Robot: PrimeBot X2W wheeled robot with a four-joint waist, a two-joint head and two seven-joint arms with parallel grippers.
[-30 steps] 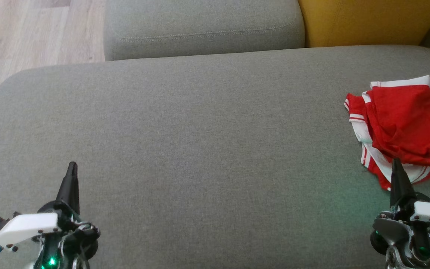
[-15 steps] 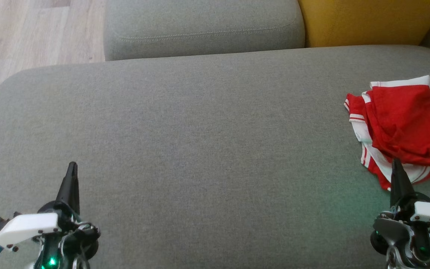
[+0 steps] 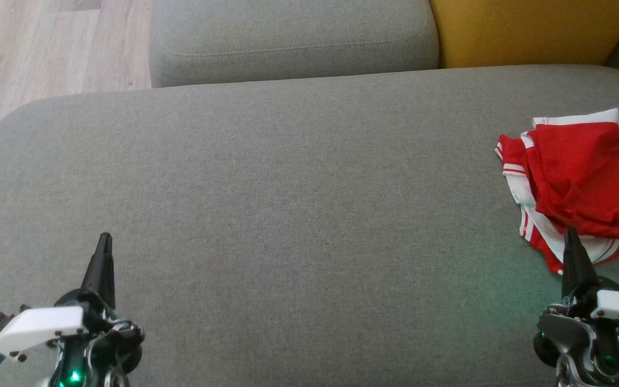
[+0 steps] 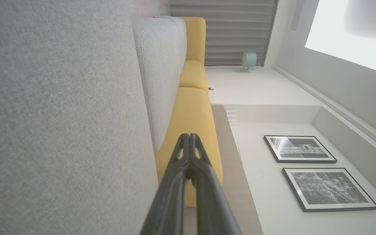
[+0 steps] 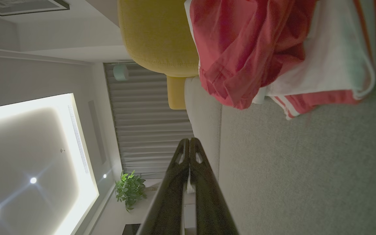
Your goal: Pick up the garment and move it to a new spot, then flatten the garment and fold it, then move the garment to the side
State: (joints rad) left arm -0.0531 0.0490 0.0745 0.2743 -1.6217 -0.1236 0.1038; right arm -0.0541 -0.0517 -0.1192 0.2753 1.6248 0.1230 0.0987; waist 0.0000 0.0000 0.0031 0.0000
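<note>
The garment (image 3: 578, 177) is a loosely folded red piece with white bands, lying at the right edge of the grey seat (image 3: 288, 204). Its red and white folds (image 5: 273, 52) hang across the top of the right wrist view. My right gripper (image 3: 570, 235) is shut with nothing in it, its tip just at the garment's near edge. In its own wrist view the right gripper (image 5: 189, 141) shows both fingers pressed together. Far from the cloth, at the lower left, my left gripper (image 3: 105, 239) is shut and empty, the left gripper (image 4: 189, 136) also closed in its wrist view.
A grey cushion (image 3: 293, 37) and a yellow cushion (image 3: 530, 27) stand behind the seat. Wooden floor (image 3: 46, 48) lies beyond the seat's rounded left corner. Framed pictures (image 4: 305, 150) hang on the wall behind the sofa.
</note>
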